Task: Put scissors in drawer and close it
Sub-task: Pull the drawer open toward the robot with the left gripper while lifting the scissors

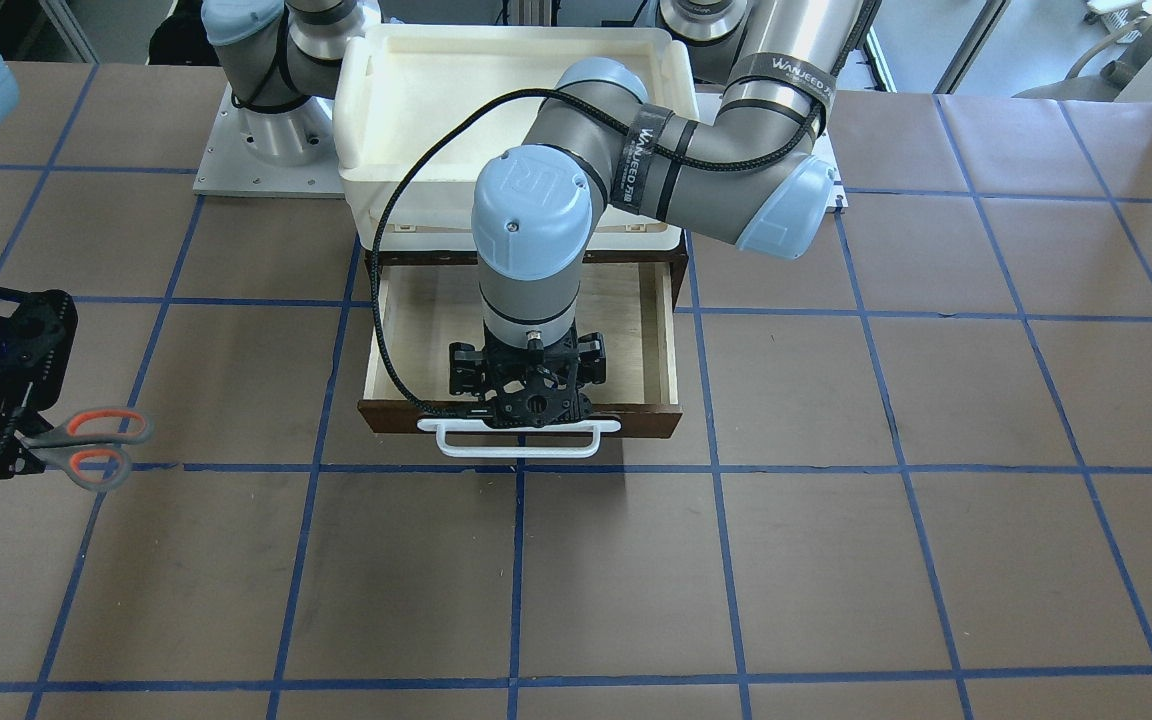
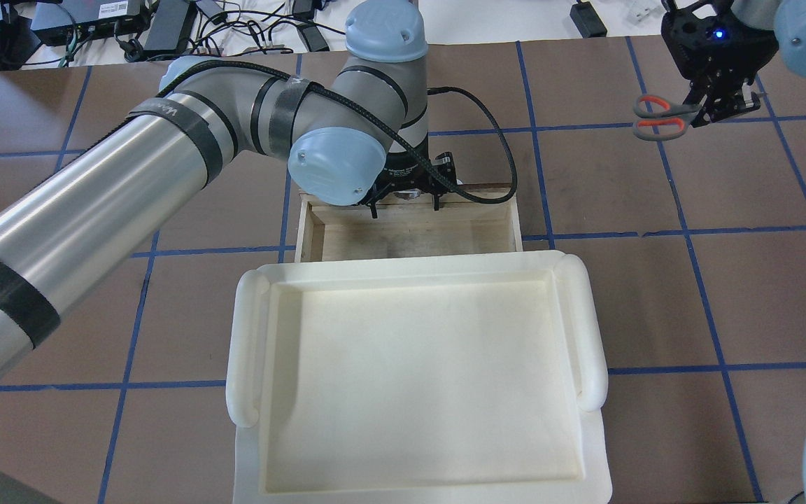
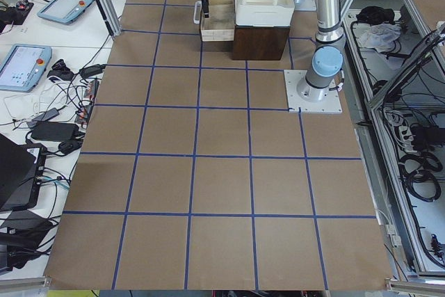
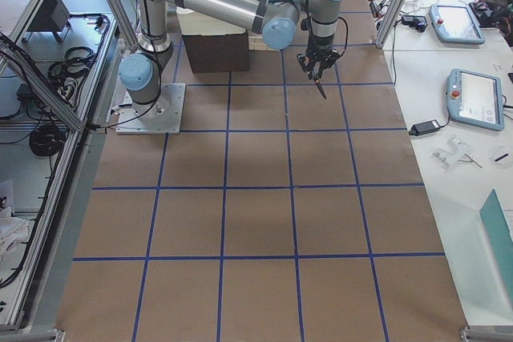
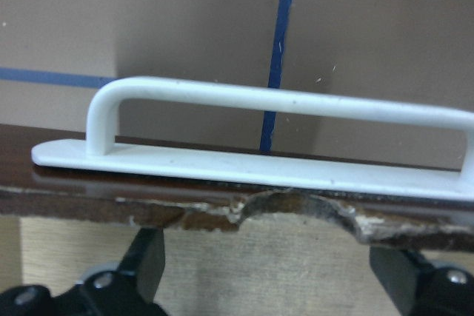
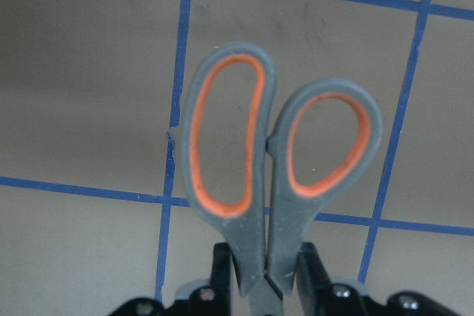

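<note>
The dark brown drawer [image 1: 651, 345] stands pulled open under the cream-white tray, and what shows of its pale interior [image 2: 410, 241] is bare. Its white bar handle [image 1: 519, 438] faces the table's middle and fills the left wrist view [image 5: 281, 105]. My left gripper [image 1: 533, 405] hangs open just inside the drawer's front board, with its fingers [image 5: 144, 260] spread wide and holding nothing. My right gripper [image 1: 31, 445] is off to the side, above the table. It is shut on the orange-and-grey scissors [image 1: 96, 445] near the pivot, with the handles [image 6: 259, 153] pointing outward. The scissors also show in the overhead view [image 2: 658, 117].
A cream-white plastic tray [image 2: 242, 350] sits on top of the brown cabinet that houses the drawer. The table is brown paper with blue tape lines. The arm bases [image 1: 266, 130] stand behind the cabinet. Cables and devices lie beyond the table's far edge [image 2: 165, 21].
</note>
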{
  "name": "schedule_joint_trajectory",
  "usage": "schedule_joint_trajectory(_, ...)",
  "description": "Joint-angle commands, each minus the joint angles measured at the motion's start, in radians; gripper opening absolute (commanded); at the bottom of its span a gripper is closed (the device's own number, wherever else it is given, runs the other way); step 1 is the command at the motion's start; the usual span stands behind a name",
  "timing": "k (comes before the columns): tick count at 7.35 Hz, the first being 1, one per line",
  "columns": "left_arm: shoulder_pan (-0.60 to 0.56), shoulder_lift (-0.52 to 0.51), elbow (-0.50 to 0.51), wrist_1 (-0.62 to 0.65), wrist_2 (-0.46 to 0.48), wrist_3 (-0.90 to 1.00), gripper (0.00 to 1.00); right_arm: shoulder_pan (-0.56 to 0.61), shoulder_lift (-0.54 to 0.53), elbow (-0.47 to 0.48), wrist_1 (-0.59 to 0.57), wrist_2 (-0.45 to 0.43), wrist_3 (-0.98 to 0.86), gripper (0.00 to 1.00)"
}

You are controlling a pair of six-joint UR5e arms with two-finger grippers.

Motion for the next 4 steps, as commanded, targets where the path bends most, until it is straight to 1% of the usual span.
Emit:
schedule_joint_trajectory(1, 0.004, 0.009, 0.012, 0.013, 0.000, 0.002, 1.00, 0.034, -0.004, 0.000, -0.001, 0.001, 0.029, 0.00)
schedule_joint_trajectory(2, 0.011, 0.028, 0.018, 0.009, -0.001, 0.002, 1.00, 0.038, -0.010, 0.000, 0.000, 0.002, 0.030, 0.00)
schedule_joint_trajectory(3, 0.021, 0.040, 0.045, -0.010, -0.001, 0.005, 1.00, 0.038, -0.011, 0.000, 0.005, 0.002, 0.030, 0.00)
schedule_joint_trajectory(4, 0.030, 0.070, 0.085, -0.085, -0.001, 0.038, 1.00, 0.043, -0.013, 0.000, 0.007, 0.004, 0.030, 0.00)
